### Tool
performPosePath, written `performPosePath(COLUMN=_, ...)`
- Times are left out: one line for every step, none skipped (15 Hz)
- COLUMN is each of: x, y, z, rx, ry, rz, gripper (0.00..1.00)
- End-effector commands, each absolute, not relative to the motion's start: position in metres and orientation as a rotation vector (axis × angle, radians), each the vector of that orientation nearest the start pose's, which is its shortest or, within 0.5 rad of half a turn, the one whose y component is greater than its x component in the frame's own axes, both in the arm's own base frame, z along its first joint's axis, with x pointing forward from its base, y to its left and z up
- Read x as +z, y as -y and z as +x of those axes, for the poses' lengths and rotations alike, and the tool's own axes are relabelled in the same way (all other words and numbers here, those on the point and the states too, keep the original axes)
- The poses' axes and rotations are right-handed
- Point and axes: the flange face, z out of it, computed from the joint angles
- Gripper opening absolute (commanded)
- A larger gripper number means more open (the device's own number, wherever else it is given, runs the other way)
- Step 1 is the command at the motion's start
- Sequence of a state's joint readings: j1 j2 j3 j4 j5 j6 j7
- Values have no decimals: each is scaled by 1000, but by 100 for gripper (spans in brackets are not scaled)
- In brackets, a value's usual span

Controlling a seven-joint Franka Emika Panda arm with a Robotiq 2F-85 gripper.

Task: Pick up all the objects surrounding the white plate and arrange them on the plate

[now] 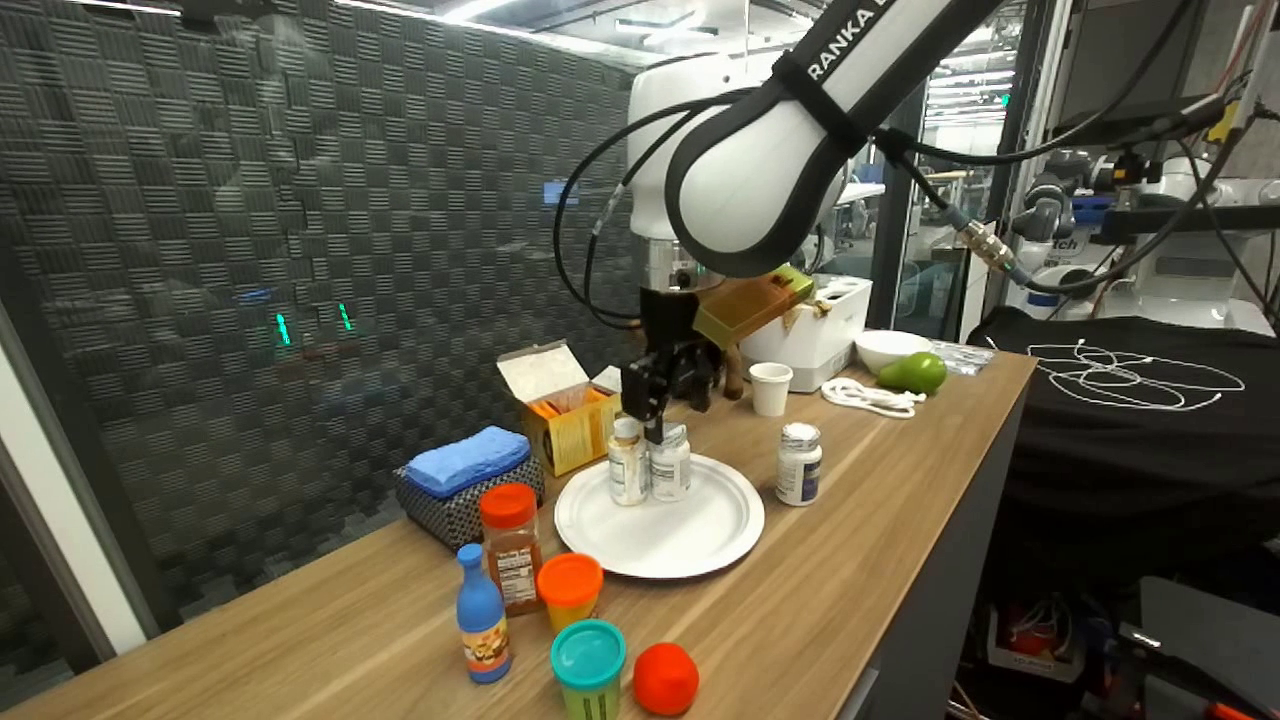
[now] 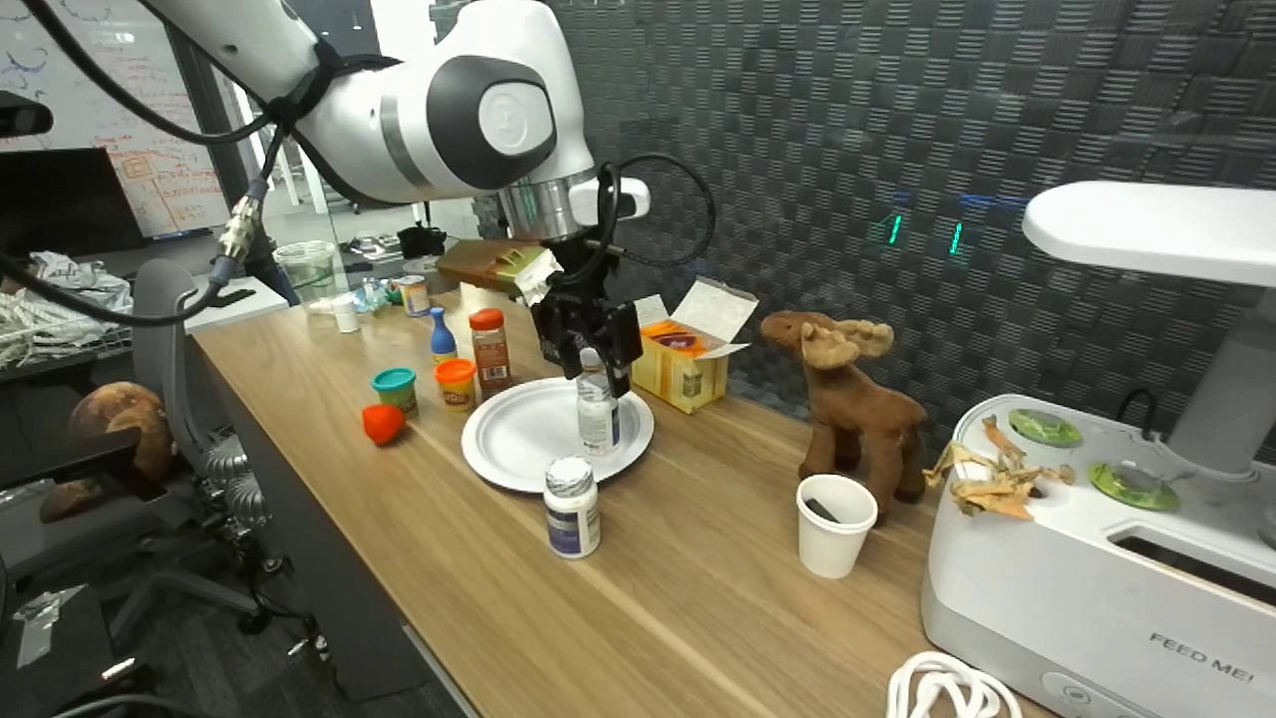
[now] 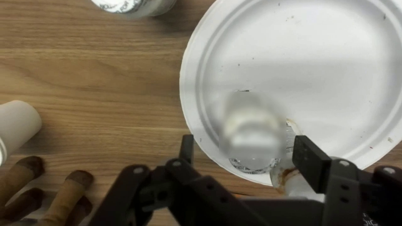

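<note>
The white plate [image 1: 600, 545] lies on the wooden counter and shows in all views. Two white bottles [image 1: 628, 475] [image 1: 670, 470] stand side by side on it. My gripper [image 3: 248, 153] is open just above them. In the wrist view one bottle [image 3: 252, 166], partly blurred, shows between the fingers, apart from both; the other, brown-stained bottle [image 3: 287, 175] is partly behind the right finger. A third white bottle [image 2: 573, 514] stands on the counter beside the plate. A red-lidded jar [image 1: 515, 570], blue bottle [image 1: 482, 620], orange-lidded tub [image 1: 570, 595], teal-lidded tub [image 1: 588, 670] and red object [image 1: 665, 680] stand off the plate.
An open yellow box [image 1: 570, 430] and a blue cloth [image 1: 468, 460] on a dark box stand along the wall side. A toy moose [image 2: 862, 409], paper cup [image 2: 835, 534], white cord [image 2: 947, 688] and white planter [image 2: 1077, 588] are farther along. The counter edge drops off opposite the wall.
</note>
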State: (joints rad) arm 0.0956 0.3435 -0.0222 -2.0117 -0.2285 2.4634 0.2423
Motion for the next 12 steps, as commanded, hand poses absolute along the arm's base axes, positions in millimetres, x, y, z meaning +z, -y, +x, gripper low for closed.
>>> performPosePath(x=329, y=-42, z=609, rx=-288, ry=7, rz=-3286, gripper=100)
performPosePath(x=338, y=-42, z=604, rx=-263, ry=1, rz=-3282, gripper=100)
performPosePath(x=347, y=-41, z=600, rx=-266, ry=-5, rz=-3288, gripper=100)
performPosePath(x=355, y=-40, z=595, rx=-264, ry=-20, rz=-3294, gripper=100)
performPosePath(x=363, y=-38, z=591, rx=-268, ry=-39, rz=-3294, gripper=100)
performPosePath(x=370, y=-35, z=587, rx=-264, ry=-67, rz=-3285, gripper=100)
performPosePath(x=375, y=-32, z=582, rx=-247, ry=-99, rz=-3279, gripper=99)
performPosePath(x=379, y=-29, z=577, rx=-233, ry=-132, rz=-3274, gripper=100)
performPosePath(x=381, y=-24, z=571, rx=-214, ry=-163, rz=-3279, gripper=100)
performPosePath(x=382, y=-20, z=566, rx=-193, ry=-199, rz=-3271, gripper=100)
performPosePath(x=381, y=-14, z=561, rx=-171, ry=-253, rz=-3258, gripper=100)
performPosePath(x=379, y=-9, z=556, rx=-148, ry=-294, rz=-3245, gripper=100)
